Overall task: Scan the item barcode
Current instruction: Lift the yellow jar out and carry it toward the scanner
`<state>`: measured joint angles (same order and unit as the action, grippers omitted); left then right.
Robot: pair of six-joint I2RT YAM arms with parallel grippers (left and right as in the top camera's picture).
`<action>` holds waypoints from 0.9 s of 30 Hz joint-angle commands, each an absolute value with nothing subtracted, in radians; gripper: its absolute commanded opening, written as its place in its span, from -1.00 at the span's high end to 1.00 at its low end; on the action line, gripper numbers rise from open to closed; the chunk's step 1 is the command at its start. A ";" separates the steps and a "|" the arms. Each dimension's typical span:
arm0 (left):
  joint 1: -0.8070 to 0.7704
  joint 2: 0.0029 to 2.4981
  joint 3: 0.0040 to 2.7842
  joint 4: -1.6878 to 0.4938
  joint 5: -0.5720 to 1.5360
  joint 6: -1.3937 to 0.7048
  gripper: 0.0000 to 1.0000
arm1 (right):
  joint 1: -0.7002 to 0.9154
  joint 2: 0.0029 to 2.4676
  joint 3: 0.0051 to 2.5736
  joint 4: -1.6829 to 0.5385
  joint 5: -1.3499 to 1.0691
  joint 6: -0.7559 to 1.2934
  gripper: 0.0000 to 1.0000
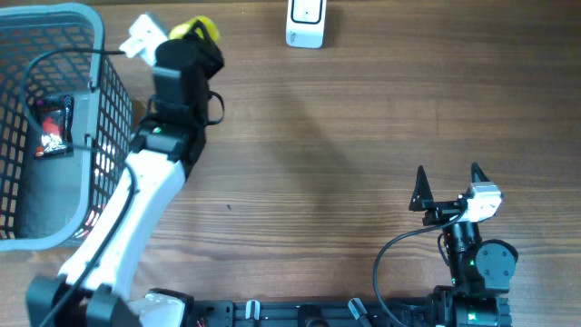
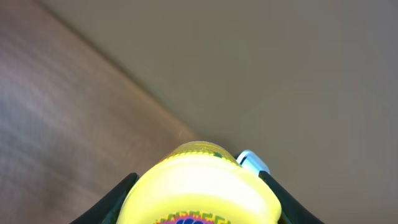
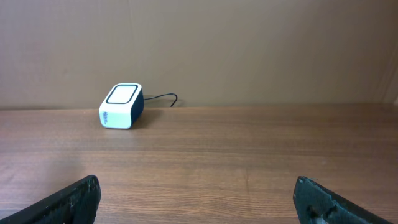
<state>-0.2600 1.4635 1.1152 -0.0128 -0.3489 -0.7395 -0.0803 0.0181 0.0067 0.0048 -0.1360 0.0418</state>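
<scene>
With the yellow container [image 1: 198, 30] held in the left jaws and the right jaws spread wide, it likely must be carried to the far-edge scanner [image 1: 305, 23].

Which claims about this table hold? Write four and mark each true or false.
1. The left pincer grips a yellow item. True.
2. The right pincer is shut on the white scanner. False: it stands open and empty, well apart from the scanner.
3. The basket holds nothing. False: a dark packet lies inside.
4. The scanner rests on the wooden table. True.
</scene>
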 commanded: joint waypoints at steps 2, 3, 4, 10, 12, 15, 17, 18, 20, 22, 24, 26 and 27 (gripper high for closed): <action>-0.296 1.553 1.116 -0.052 -0.348 -0.741 0.09 | -0.086 0.010 0.005 0.008 -0.127 0.054 -1.00; -0.301 1.562 1.116 -0.073 -0.348 -0.742 0.08 | -0.086 0.010 0.005 0.008 -0.127 0.054 -1.00; -0.307 1.568 1.116 -0.099 -0.348 -0.742 0.08 | -0.086 0.010 0.005 0.008 -0.127 0.054 -1.00; -0.324 1.570 1.116 -0.260 -0.348 -0.741 0.06 | -0.086 0.010 0.005 0.009 -0.127 0.054 -1.00; -0.324 1.570 1.116 -0.320 -0.348 -0.741 0.05 | -0.086 0.010 0.005 0.008 -0.127 0.054 -1.00; -0.323 1.572 1.116 -0.373 -0.348 -0.731 0.00 | -0.086 0.010 0.005 0.008 -0.127 0.054 -1.00; -0.323 1.575 1.116 -0.396 -0.348 -0.693 0.00 | -0.086 0.010 0.005 0.008 -0.127 0.054 -1.00; -0.323 1.576 1.116 -0.409 -0.348 -0.688 0.00 | -0.086 0.010 0.005 0.008 -0.127 0.054 -1.00; -0.323 1.583 1.116 -0.434 -0.348 -0.688 0.01 | -0.086 0.010 0.005 0.009 -0.127 0.054 -1.00; -0.323 1.597 1.116 -0.467 -0.348 -0.689 0.05 | -0.086 0.010 0.005 0.009 -0.127 0.054 -1.00; -0.324 1.618 1.116 -0.497 -0.348 -0.689 0.08 | -0.086 0.010 0.005 0.008 -0.127 0.054 -1.00; -0.323 1.649 1.116 -0.511 -0.348 -0.689 0.08 | -0.086 0.010 0.005 0.008 -0.127 0.054 -1.00; -0.323 1.666 1.116 -0.513 -0.347 -0.689 0.08 | -0.086 0.010 0.005 0.008 -0.127 0.054 -1.00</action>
